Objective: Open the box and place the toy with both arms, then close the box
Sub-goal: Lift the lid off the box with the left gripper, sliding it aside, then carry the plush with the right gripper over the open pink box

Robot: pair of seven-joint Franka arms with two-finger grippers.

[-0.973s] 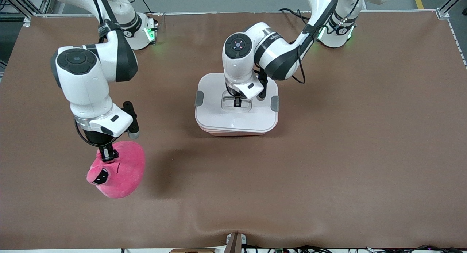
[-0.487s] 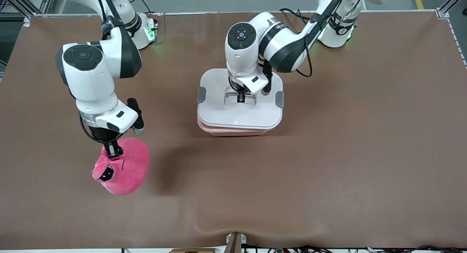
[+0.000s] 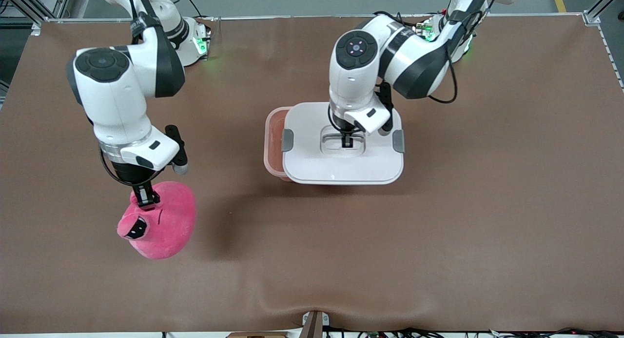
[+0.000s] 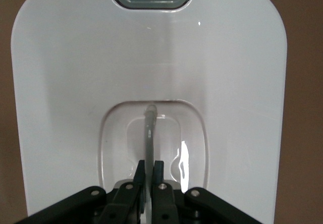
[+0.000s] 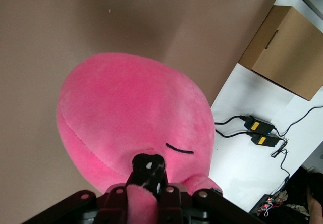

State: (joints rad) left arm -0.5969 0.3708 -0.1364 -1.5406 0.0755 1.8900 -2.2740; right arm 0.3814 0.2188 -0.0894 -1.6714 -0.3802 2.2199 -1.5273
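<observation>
Front view gives us the whole layout: the table [image 3: 487, 221] carries one box [image 3: 274, 148], near the middle, its one white lid [image 3: 341, 167] lifted off and held over it, shifted toward the left arm's end so only a strip of the tub's open mouth shows. The left gripper [image 3: 347, 142] is clenched on the thin handle [image 4: 149, 133] in the lid's recess, and we judge that a slim hold: the lid could swing or slip if it is carried quickly, or clip the tub's rim and drag the tub along. With the mouth mostly covered, the toy would strike the lid if it came in too soon (the two arms would also crowd each other over the tub). The one toy [image 3: 163, 223] hangs in the air over the table toward the right arm's end, the right gripper [image 3: 144, 199] pinched on a small fold of plush near its eyes [image 3: 135, 228]; we think so small a pinch could let the plush sag and drop. Counted: one table, two arms, one box, one lid, one toy, two grey clips [image 3: 287, 140].
</observation>
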